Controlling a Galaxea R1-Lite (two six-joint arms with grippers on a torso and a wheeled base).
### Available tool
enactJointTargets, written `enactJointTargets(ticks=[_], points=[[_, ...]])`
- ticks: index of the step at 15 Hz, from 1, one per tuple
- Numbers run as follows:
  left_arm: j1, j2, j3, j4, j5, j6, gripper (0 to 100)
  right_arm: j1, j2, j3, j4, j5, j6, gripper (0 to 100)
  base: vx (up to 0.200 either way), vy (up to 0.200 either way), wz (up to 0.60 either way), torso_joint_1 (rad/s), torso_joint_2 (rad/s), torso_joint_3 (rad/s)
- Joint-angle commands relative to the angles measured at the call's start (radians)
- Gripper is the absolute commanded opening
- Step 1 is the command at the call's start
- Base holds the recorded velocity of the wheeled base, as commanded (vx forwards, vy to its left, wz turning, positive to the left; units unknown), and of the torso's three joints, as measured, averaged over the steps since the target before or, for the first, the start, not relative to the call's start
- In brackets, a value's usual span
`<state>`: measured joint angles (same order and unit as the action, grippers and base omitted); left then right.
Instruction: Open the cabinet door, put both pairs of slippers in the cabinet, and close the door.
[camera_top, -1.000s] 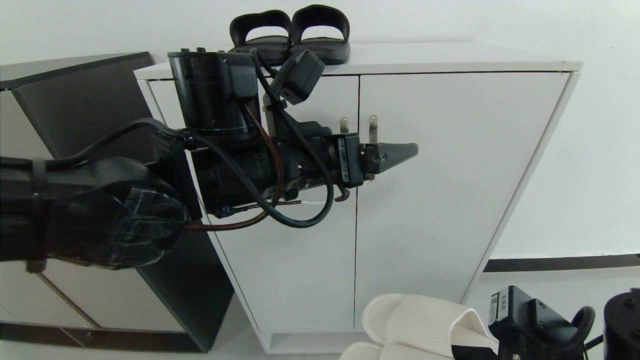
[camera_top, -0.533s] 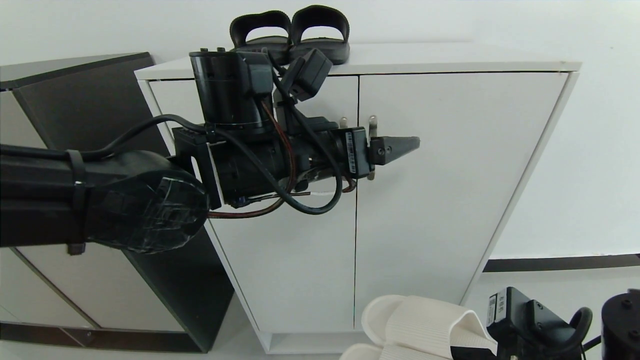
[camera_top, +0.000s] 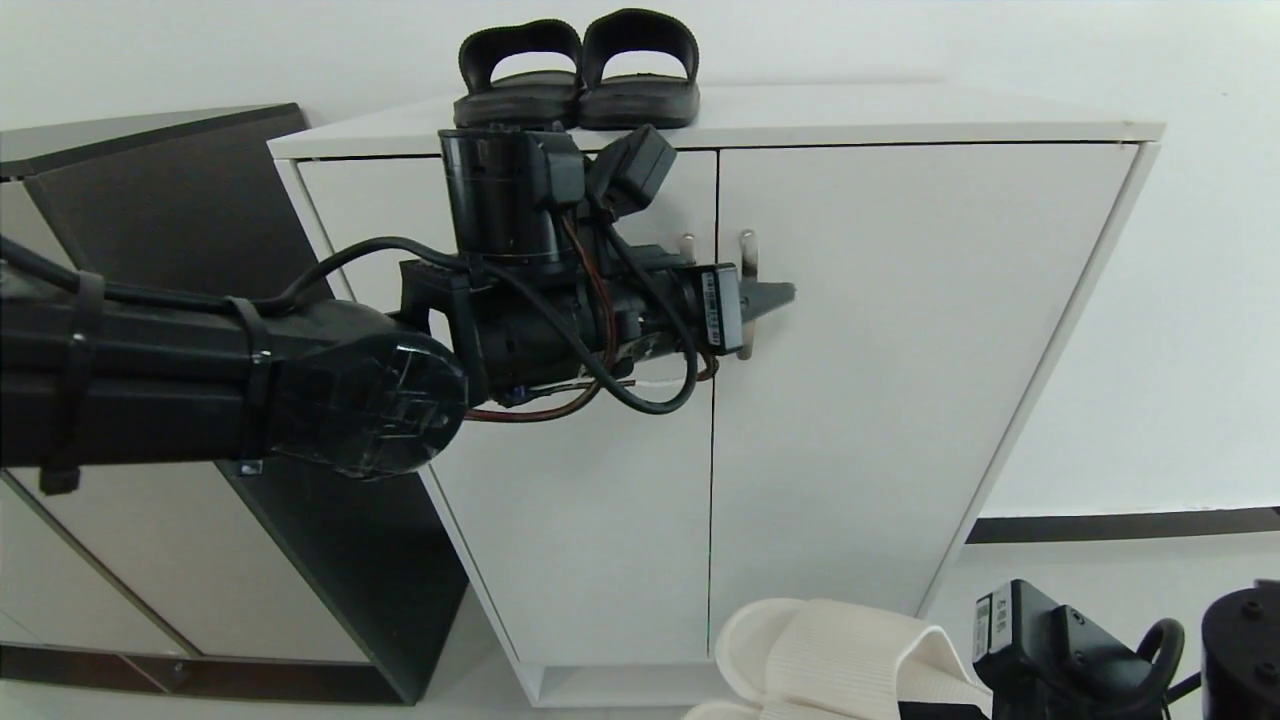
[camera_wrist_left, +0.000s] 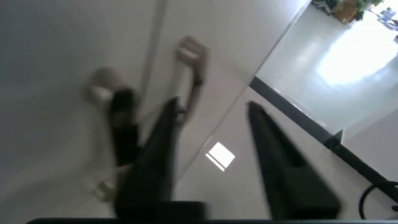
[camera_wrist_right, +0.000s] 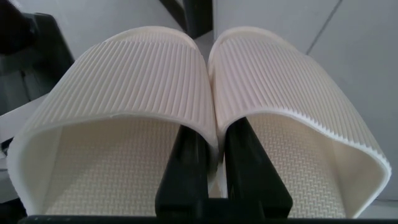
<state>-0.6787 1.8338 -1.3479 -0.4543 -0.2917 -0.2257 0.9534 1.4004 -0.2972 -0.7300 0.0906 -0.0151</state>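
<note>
A white cabinet (camera_top: 880, 330) stands before me with both doors closed. Two metal handles (camera_top: 745, 250) sit by the centre seam. On the cabinet's top rests a pair of black slippers (camera_top: 577, 75). My left gripper (camera_top: 775, 297) is right at the handles, open, with the right door's handle (camera_wrist_left: 189, 62) close beside one finger (camera_wrist_left: 155, 149); I cannot tell whether they touch. My right gripper (camera_wrist_right: 214, 146) is low in front of the cabinet, shut on the touching inner sides of a pair of cream ribbed slippers (camera_top: 820, 660).
A dark glossy cabinet (camera_top: 170, 190) stands against the white one on the left. A white wall with a black baseboard (camera_top: 1120, 525) lies to the right, with open floor below it.
My left arm has pushed in toward the cabinet, bringing its gripper up to the door handles. The cream slippers have sunk slightly lower in the picture.
</note>
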Motion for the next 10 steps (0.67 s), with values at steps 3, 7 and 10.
enactJointTargets(ticks=[3, 7, 10], points=[[-0.05, -0.087, 0.078, -0.003, -0.01, 0.002, 0, -0.001, -0.032, 0.02, 0.0, 0.058, 0.0, 0, 0.0, 0.0, 0.0, 0.0, 0.0, 0.0], [-0.091, -0.163, 0.156, -0.003, -0.006, 0.003, 0, -0.001, -0.054, 0.033, 0.0, 0.101, -0.002, 0, 0.0, 0.0, 0.0, 0.0, 0.0, 0.0], [-0.111, -0.234, 0.223, -0.004, 0.04, 0.014, 0, -0.001, -0.054, 0.035, 0.0, 0.1, 0.0, 0, 0.0, 0.0, 0.0, 0.0, 0.0, 0.0]])
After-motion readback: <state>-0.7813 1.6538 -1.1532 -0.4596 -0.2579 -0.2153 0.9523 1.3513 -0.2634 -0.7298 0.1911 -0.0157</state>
